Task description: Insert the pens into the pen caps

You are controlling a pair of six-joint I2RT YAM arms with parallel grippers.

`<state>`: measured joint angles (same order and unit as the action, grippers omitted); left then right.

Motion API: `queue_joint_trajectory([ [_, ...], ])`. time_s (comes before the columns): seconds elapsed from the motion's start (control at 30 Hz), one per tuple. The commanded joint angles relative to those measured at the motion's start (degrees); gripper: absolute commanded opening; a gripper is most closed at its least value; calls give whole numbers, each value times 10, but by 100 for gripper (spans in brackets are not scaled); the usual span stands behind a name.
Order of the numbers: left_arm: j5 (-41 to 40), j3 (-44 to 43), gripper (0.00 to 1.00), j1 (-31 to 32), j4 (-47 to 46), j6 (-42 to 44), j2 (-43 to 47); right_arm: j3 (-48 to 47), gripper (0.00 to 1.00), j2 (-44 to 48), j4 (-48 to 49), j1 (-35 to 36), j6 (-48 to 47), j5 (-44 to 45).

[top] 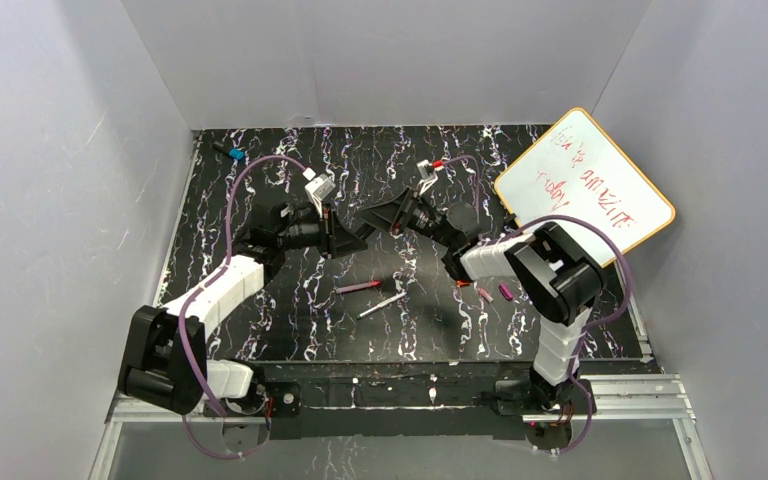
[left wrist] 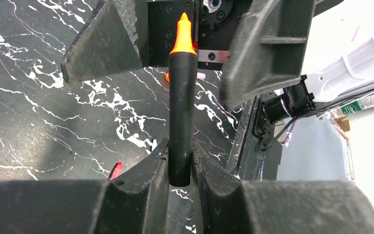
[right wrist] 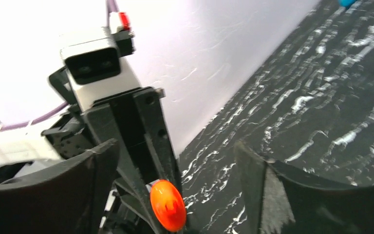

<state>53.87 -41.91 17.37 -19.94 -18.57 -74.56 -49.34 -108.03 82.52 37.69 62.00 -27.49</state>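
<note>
The black pen [left wrist: 182,112] is clamped near its tail between the fingers of the left gripper [left wrist: 180,151], with its orange end [left wrist: 183,34] pointing to 12 o'clock in the left wrist view; the right gripper [right wrist: 175,165] is seen with jaws wide apart, one finger at 10 o'clock and one at 2 o'clock of that end, neither touching it; the pen is thus carried by the left gripper alone, in mid-air over the middle of the table [top: 430,335];

the step in hand is judged to be a handover, with capping not yet done; it would be done well if the right gripper were drawn straight back along the pen's axis, so that the orange end is not knocked by either finger; the left grip should be kept firm, since the hold is low on the barrel and a nudge at the far end could lever the pen askew;

the orange cap [top: 463,283] is seen on the table at about 4 o'clock of the grippers in the top view, with the pink cap [top: 484,294] and purple cap [top: 506,292] just beside it; it is judged that it should be fetched by the right gripper and its mouth lined up with the orange end before any push; the magenta pen [top: 358,288] and white pen [top: 380,306] lie near each other at 6 o'clock, apart from the caps
</note>
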Motion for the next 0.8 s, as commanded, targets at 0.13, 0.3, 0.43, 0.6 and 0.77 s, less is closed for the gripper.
queue_joint_trajectory([
  [0.13,-76,-10,0,2,66,49,34,78,99,241,-322,-20,-139,253],
  [0.3,-163,-28,0,2,136,97,57,59,99,415,-670,-55,-153,363],
  [0.43,-237,-39,0,2,191,137,79,122,99,507,-785,-186,90,203],
  [0.6,-301,-45,0,3,233,165,113,102,88,521,-1029,-206,261,240],
  [0.77,-328,-44,0,3,249,176,132,-103,92,353,-1284,-206,229,328],
])
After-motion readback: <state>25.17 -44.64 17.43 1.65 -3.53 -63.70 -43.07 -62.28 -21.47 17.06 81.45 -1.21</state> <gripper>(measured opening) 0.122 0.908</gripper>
